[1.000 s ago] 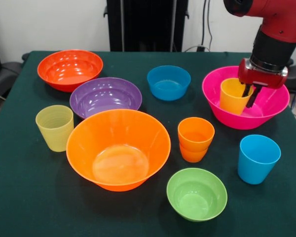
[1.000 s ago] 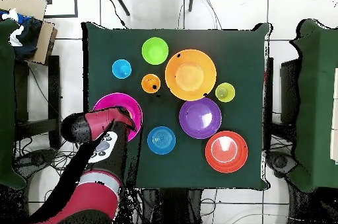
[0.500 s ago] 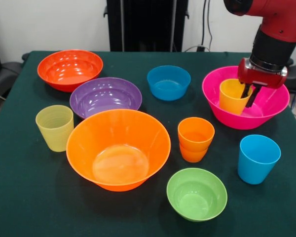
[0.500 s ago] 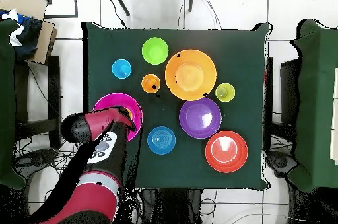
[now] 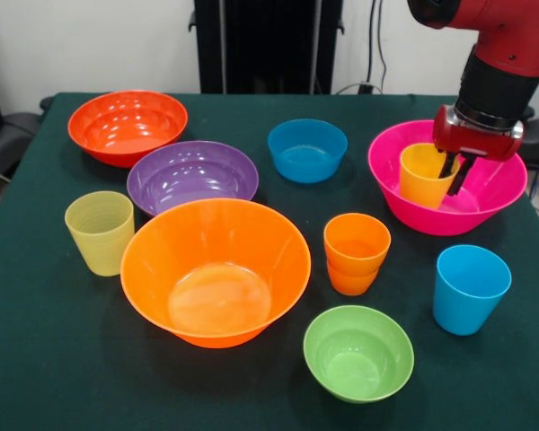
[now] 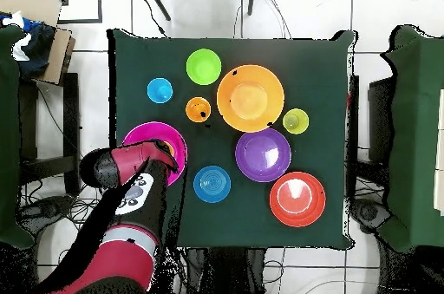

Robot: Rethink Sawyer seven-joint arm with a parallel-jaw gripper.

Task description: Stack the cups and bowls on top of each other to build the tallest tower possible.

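Green cloth covered the counter (image 5: 54, 359), and at one side edge sat the glossy hot pink plastic bowl (image 5: 490, 193) with the tapered yellow plastic cup (image 5: 426, 175) standing inside it, the only piece of any tower begun. Every other vessel stood apart: large orange bowl (image 5: 216, 269), purple bowl (image 5: 192, 175), red-orange bowl (image 5: 128, 124), blue bowl (image 5: 307, 148), lime bowl (image 5: 357, 350), orange cup (image 5: 356, 251), sky blue cup (image 5: 470, 287), ribbed pale cup (image 5: 100, 231). The red arm's jaws (image 5: 455, 175) straddled the yellow cup's rim, one finger inside, one outside; whether they pinched or had let go I could not tell.
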